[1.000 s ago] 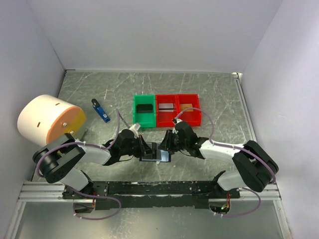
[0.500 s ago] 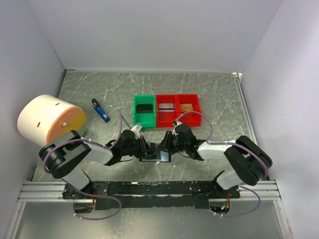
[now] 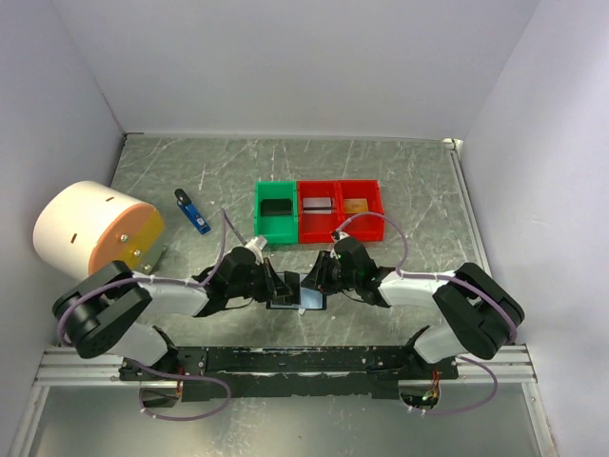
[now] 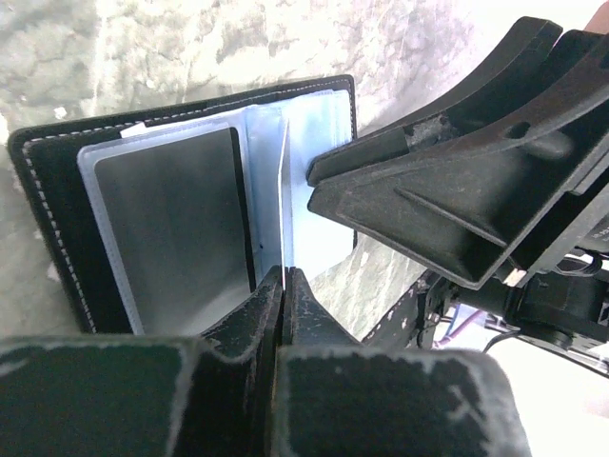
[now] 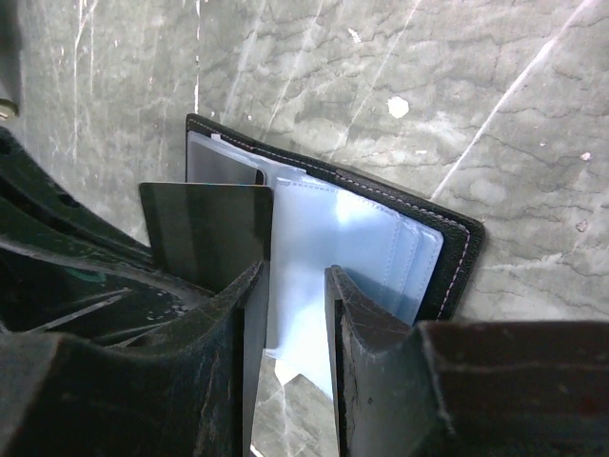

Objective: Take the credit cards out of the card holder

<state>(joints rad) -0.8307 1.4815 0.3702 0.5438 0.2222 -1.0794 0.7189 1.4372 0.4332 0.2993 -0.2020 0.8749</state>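
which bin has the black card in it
The green bin, leftmost of the three; the middle red bin holds a silvery card, the right red bin an orange-gold card.

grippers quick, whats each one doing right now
left gripper: shut on the bare dark card, upright over the card holder
right gripper: open, fingers astride the pale sleeves, nothing gripped

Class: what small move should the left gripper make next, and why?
Probably draw the left gripper back, away from the card holder: it is shut on what looks like the dark card, standing up from the sleeves, while the right gripper, open, straddles those sleeves.
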